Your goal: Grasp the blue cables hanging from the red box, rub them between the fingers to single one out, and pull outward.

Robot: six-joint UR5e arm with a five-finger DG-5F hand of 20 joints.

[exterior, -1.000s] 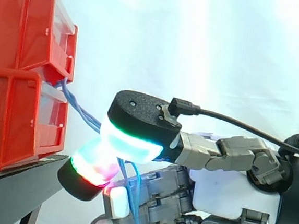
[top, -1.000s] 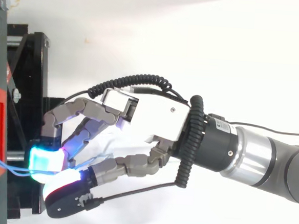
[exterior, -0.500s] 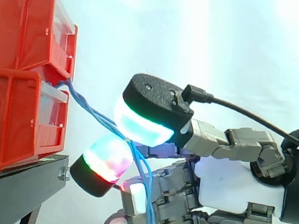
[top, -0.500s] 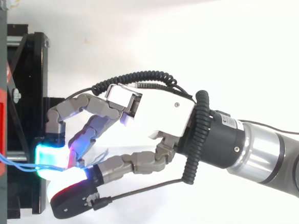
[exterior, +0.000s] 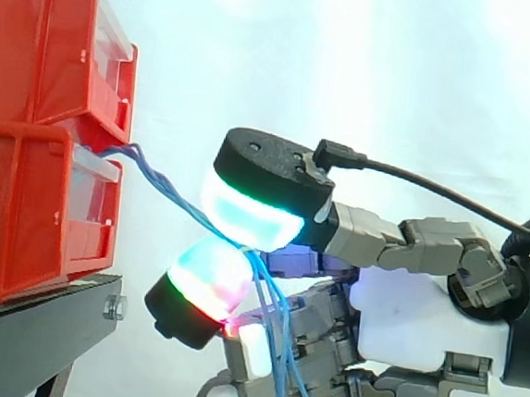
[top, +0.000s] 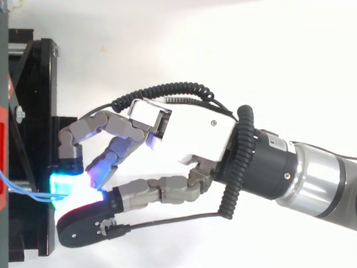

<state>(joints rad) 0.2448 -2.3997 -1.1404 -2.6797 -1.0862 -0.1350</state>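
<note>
The grasp can be taken as made. The blue cables (exterior: 168, 193) are pinched between two of the glowing fingertips (exterior: 249, 220) of the hand (exterior: 422, 314), one pad above showing cyan and green and one pad below showing red, green and white. The remaining fingers are seen curled beneath the palm.

The singling-out is judged unfinished: several strands are seen entering the pinch together and several leaving it. How many lie between the pads themselves cannot be made out, since the contact is hidden by the glow. The outward pull is therefore judged still to be completed.

The cables are thin and bright blue, and are bunched where they leave the front of the red box (exterior: 23, 205), at the gap above the lower bin. From there they are drawn in a fairly straight slope down to the pinch — little slack is visible on that stretch. Past the pads the loose ends hang freely in front of the curled fingers. In the top view the cables (top: 21, 190) are seen spanning from the box to the pads, over the black stand (top: 37, 99).
</note>
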